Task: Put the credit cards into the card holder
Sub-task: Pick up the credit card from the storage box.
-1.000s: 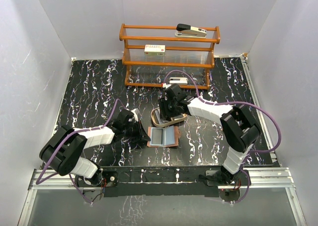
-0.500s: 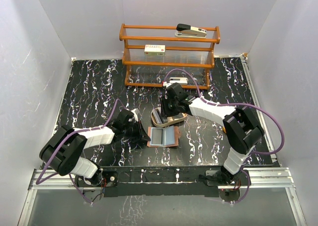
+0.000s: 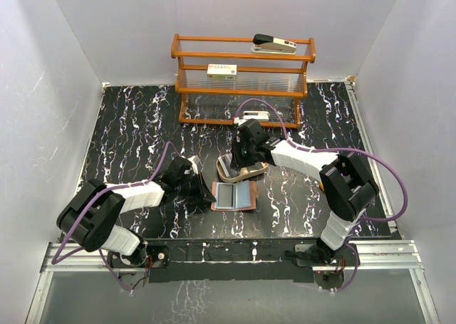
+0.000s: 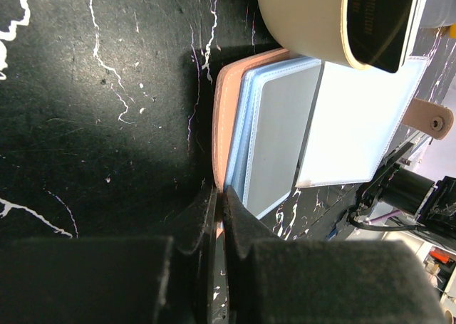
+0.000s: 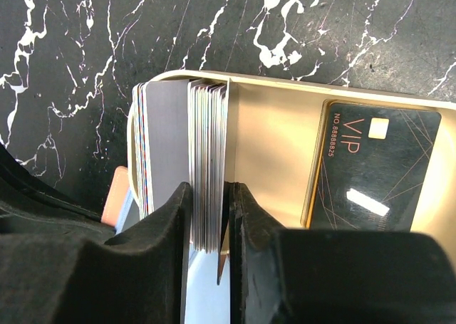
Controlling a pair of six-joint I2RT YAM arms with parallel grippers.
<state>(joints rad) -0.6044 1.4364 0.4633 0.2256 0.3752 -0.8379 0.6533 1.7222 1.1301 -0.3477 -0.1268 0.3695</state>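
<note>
White walls box in a black marbled counter (image 3: 135, 124). Near its front the card holder (image 3: 234, 195) lies open, the left hand (image 4: 219, 208) pinched on its leather edge. Just behind, the right hand (image 5: 212, 192) is closing around a stack of credit cards (image 5: 206, 124) standing on edge in a tan tray (image 5: 267, 146), beside a flat dark card (image 5: 370, 171).

My fingers (image 5: 142, 267) are black; the table (image 5: 71, 39) black with white veins; tray (image 5: 271, 146) tan; VIP card (image 5: 370, 167) black, copper lettering; card holder (image 4: 221, 124) reddish-brown, pockets (image 4: 274, 139) pale blue.
</note>
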